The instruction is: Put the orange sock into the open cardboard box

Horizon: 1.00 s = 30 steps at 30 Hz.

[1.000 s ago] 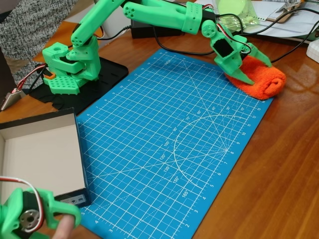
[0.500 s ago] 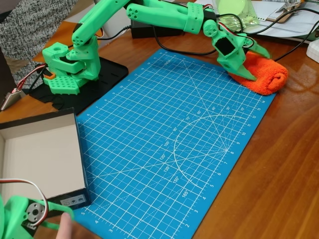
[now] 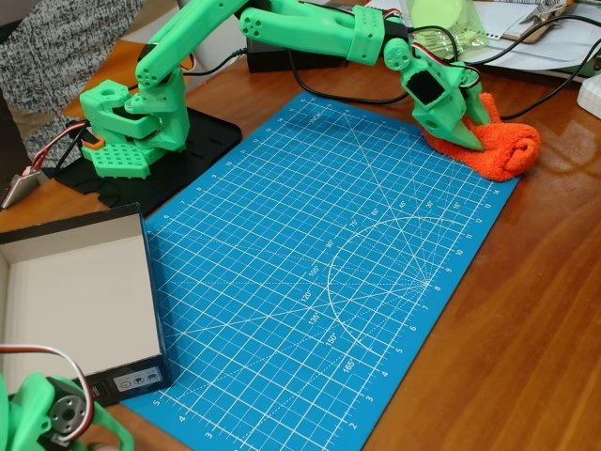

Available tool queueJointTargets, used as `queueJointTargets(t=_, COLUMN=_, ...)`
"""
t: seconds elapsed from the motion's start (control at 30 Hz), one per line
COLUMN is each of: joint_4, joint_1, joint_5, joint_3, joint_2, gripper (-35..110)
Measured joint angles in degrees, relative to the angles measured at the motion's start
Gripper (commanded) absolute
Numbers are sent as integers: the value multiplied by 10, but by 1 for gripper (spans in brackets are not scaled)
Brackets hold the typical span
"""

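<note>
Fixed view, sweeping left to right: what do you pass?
open cardboard box → green arm's base on its black plate → blue cutting mat → gripper, fingers closed on the orange sock.

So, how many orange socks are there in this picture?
1. The orange sock lies at the far right corner of the blue cutting mat, with the gripper closed on it. The open cardboard box looks empty, though part is cut off.

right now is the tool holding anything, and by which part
The tool is closed on the orange sock, pinching it around its middle; the sock is resting on the blue mat's corner.
</note>
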Motion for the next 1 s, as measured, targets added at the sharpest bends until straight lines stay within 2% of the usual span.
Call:
queueJointTargets(t=0.27, joint_4=-7, joint_1=29, joint_5=114, joint_3=33, joint_2=40, gripper=-1)
queueJointTargets(t=0.43, joint_4=-53, joint_1=96, joint_5=166, joint_3=126, joint_2=247, gripper=-1)
queueJointTargets(t=0.8, joint_4=-53, joint_1=214, joint_5=235, joint_3=274, joint_2=687, gripper=-1)
queueJointTargets(t=1.0, joint_4=25, joint_1=322, joint_5=317, joint_3=327, joint_2=826, gripper=-1)
